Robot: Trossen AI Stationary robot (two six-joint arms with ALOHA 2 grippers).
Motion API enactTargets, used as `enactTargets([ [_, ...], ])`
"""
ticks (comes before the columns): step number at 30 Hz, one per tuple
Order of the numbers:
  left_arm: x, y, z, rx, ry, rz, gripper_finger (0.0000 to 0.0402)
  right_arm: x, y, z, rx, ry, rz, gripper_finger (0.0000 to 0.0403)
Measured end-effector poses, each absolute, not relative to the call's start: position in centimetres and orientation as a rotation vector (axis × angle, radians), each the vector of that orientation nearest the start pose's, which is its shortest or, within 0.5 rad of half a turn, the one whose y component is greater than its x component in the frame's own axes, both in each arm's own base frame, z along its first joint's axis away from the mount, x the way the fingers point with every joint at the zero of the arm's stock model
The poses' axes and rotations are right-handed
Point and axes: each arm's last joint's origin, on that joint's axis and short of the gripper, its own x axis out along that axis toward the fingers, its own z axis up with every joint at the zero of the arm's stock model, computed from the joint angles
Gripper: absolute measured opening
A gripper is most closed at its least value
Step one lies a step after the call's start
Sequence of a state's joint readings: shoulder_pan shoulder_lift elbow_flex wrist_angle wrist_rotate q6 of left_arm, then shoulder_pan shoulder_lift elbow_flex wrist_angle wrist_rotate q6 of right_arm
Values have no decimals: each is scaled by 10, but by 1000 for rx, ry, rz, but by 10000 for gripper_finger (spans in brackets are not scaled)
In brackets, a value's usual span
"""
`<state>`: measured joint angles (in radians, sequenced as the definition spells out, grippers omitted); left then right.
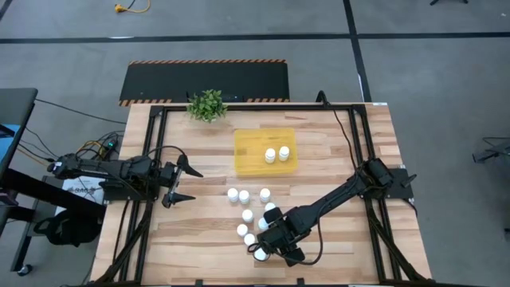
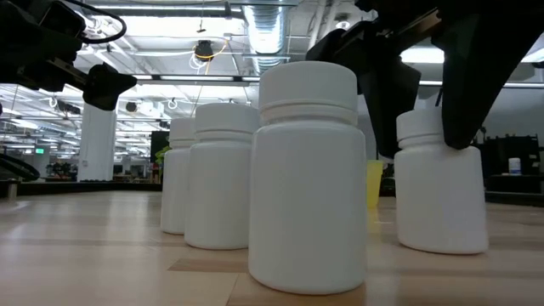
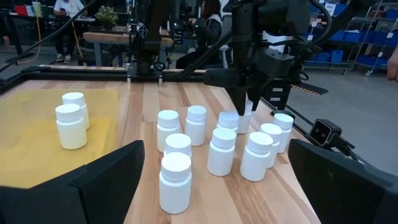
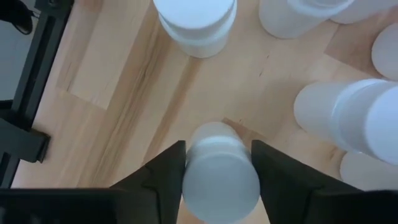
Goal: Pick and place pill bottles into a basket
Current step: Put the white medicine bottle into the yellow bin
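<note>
Bottle (image 4: 219, 171) upright on table (image 1: 335, 151), cap up, long axis vertical, between fingers of my right gripper (image 4: 217, 163); jaws flank it, grip not confirmed. Cluster of upright bottles (image 1: 247, 214) beside it. Basket (image 1: 249, 163) beyond cluster, two bottles (image 1: 276, 154) standing inside. My left gripper (image 1: 182, 182) open, well apart from basket.
</note>
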<state>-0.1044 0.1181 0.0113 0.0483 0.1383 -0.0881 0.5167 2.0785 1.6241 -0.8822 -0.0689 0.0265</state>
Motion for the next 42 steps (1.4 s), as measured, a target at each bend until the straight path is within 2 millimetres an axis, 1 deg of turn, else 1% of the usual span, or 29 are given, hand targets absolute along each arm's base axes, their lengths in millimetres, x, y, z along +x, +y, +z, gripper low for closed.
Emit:
enactTargets([
  [2,103,-15,162,-95,70,-240,386,362,208,187,-279,1325,477,173],
  [6,103,-15,162,-91,70,-240,386,362,208,187,-278,1326,478,149],
  [12,103,-15,162,-97,71,-240,386,362,208,187,-275,1326,480,150],
  [16,103,-15,162,-92,70,-240,386,361,208,188,-271,1331,475,165],
  [21,103,-15,162,-96,70,-240,386,362,208,197,-273,1337,480,149],
  [26,103,-15,162,-94,70,-240,386,364,206,209,-277,1343,479,150],
  [28,103,-15,162,-92,70,-240,386,365,205,214,-277,1350,476,159],
  [30,103,-15,162,-89,70,-241,386,367,203,221,-277,1349,474,164],
  [32,103,-15,162,-91,70,-240,386,368,200,228,-285,1353,477,161],
  [35,103,-15,162,-97,70,-240,386,371,193,241,-281,1357,469,149],
  [39,103,-15,162,-88,69,-240,386,376,181,258,-278,1357,460,149],
  [42,103,-15,162,-96,70,-240,386,381,170,270,-258,1350,437,159],
])
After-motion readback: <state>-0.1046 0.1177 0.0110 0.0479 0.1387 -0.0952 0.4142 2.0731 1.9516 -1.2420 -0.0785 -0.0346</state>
